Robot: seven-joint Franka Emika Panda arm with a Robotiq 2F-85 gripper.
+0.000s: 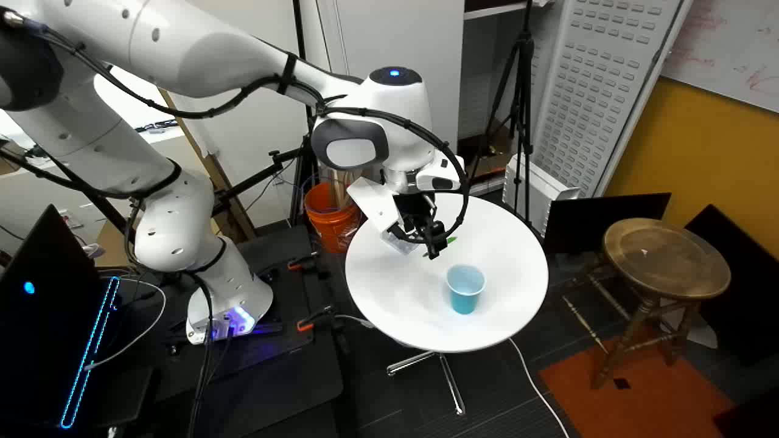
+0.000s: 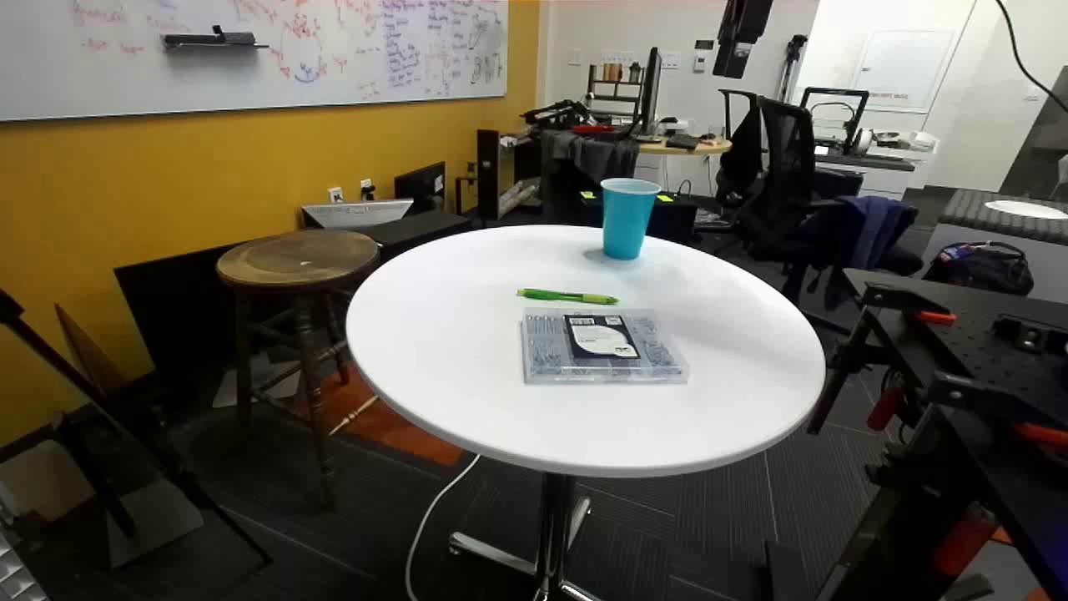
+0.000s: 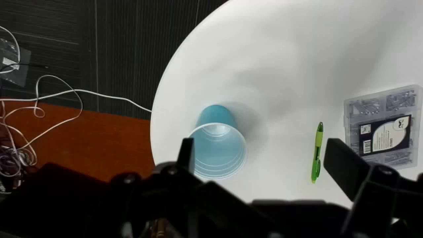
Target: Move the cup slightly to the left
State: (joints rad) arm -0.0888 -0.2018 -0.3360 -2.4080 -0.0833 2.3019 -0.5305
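The cup (image 1: 465,295) is light blue and stands upright on the round white table (image 1: 389,292). It also shows in an exterior view near the table's far edge (image 2: 627,221). In the wrist view the cup (image 3: 219,152) is left of centre, its mouth facing the camera. My gripper (image 3: 259,150) is open and empty above the table. Its left finger overlaps the cup's left rim in the picture; its right finger is near the pen. In an exterior view the gripper (image 1: 431,239) hangs above and behind the cup, apart from it.
A green pen (image 2: 567,296) and a clear plastic case of small parts (image 2: 605,367) lie on the table. They show in the wrist view right of the cup, the pen (image 3: 316,153) and the case (image 3: 381,125). A wooden stool (image 1: 666,258) and an orange bucket (image 1: 331,222) stand beside the table.
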